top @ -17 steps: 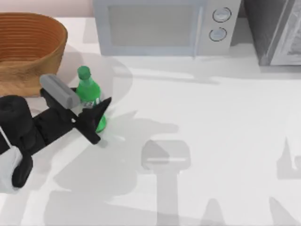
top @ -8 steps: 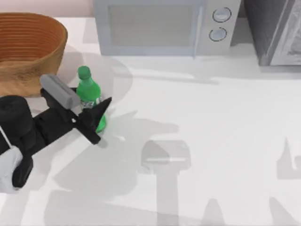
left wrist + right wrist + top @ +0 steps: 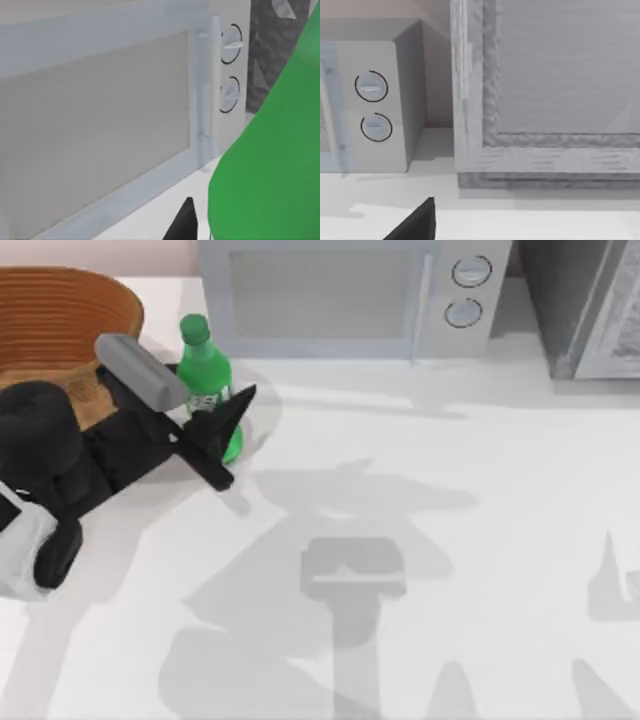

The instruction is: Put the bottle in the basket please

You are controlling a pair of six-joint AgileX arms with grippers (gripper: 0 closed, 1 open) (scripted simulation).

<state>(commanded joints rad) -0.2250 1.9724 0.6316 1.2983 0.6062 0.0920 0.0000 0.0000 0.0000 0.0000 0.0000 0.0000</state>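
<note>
My left tool (image 3: 215, 425) is clenched around the bottle (image 3: 207, 375), with one dark finger (image 3: 237, 410) on the side of the bottle toward the right of the worktop and the other finger on the near side, low on the green body. The bottle stands almost upright in this grip, its green cap (image 3: 194, 328) toward the back of the worktop and its label band just above my fingers. From the shadow under it, I think the bottle is lifted off the worktop (image 3: 450, 500), but I cannot tell this for sure. In my left wrist view the green body of the bottle (image 3: 270, 170) is very close, and one dark fingertip (image 3: 184, 222) shows beside it.

The basket (image 3: 60, 330) is at the back left corner of the worktop, just beside my left arm; the bottle is near its right rim and outside it. Behind the bottle stands a grey microwave (image 3: 340, 295) with two round knobs (image 3: 470, 272).

In my right wrist view a dark finger (image 3: 417, 225) of my right tool shows, and I cannot tell how this tool stands
</note>
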